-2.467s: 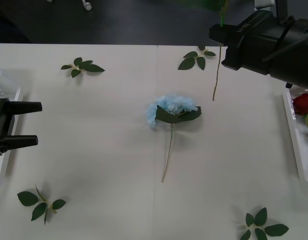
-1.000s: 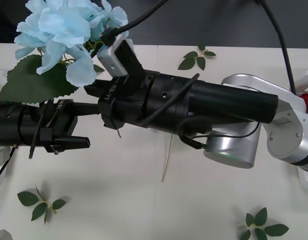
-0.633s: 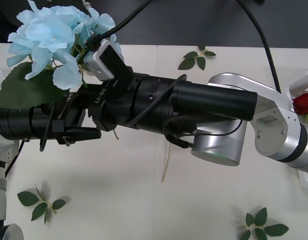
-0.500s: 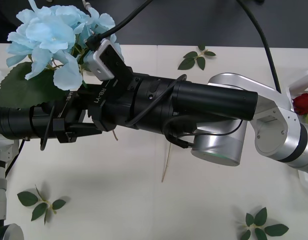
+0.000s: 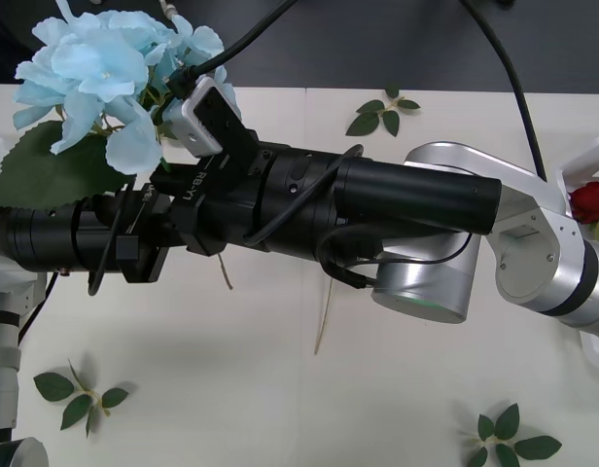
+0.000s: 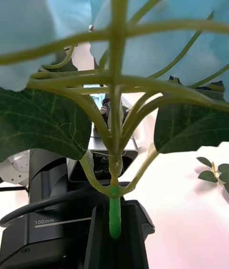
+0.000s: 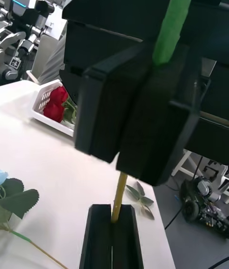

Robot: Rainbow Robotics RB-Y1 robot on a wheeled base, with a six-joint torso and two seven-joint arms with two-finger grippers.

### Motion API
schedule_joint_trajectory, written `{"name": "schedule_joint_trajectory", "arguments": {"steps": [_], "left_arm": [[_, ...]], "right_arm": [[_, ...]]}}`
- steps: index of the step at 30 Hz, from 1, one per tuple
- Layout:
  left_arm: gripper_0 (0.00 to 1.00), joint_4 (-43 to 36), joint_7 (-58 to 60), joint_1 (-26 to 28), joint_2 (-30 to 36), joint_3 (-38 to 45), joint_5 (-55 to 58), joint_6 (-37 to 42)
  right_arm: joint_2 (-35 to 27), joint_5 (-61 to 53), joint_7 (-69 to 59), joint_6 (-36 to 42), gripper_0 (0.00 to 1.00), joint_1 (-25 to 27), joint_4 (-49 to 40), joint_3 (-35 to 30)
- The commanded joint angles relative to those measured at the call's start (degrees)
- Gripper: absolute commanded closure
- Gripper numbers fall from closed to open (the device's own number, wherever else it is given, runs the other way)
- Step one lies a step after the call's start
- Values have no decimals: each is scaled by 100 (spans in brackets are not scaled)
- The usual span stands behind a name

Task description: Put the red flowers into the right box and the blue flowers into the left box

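Pale-blue flower (image 5: 110, 73) held high over the table's (image 5: 280, 409) left; both arms meet beneath it. Right wrist: right gripper (image 6: 114, 231) clamped on its green stem. Left wrist: left gripper (image 7: 113, 235) closed on the lower stem; red flowers (image 7: 56, 103) in the right box (image 7: 43, 118).

white table (image 5: 397, 389), dark floor (image 5: 377, 44) beyond

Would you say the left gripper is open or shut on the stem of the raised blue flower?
Shut: the left gripper has its black fingers pressed together around the stem of the blue flower.
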Motion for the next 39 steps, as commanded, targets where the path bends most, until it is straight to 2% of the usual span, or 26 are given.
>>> {"name": "schedule_joint_trajectory", "arguments": {"steps": [1, 5, 6, 7, 8, 10, 13, 21, 27, 34, 39], "left_arm": [[100, -207, -20, -119, -27, -4, 20, -40], [100, -207, -20, -119, -27, -13, 20, -49], [100, -207, -20, -119, -27, -13, 29, -40], [100, -207, -20, -119, -27, -13, 29, -49], [100, -207, -20, -119, -27, -13, 20, -49], [100, -207, -20, -119, -27, -4, 29, -49], [100, -207, -20, -119, -27, 13, 38, -49], [100, -207, -20, -93, -10, 136, 108, -40], [100, -216, -20, 197, 298, 277, 495, -67], [100, -242, -20, 839, 948, 708, 1092, -163], [100, -339, -20, 1665, 1511, 945, 1743, -594]], "right_arm": [[68, -5, -211, -46, 100, -146, -97, -67], [68, -5, -211, -46, 100, -146, -97, -67], [68, -5, -211, -46, 89, -146, -97, -67], [68, -5, -211, -46, 73, -146, -97, -67], [68, -5, -211, -46, 46, -146, -97, -67], [68, -5, -211, -46, 18, -146, -97, -67], [68, -5, -211, -46, 0, -146, -97, -67], [68, -5, -211, -46, 0, -146, -97, -67], [68, -5, -211, -46, 0, -146, -97, -67], [15, -40, -247, -64, 0, 3, -88, -40], [-310, -22, -370, -99, 0, 64, -475, -146]]}}
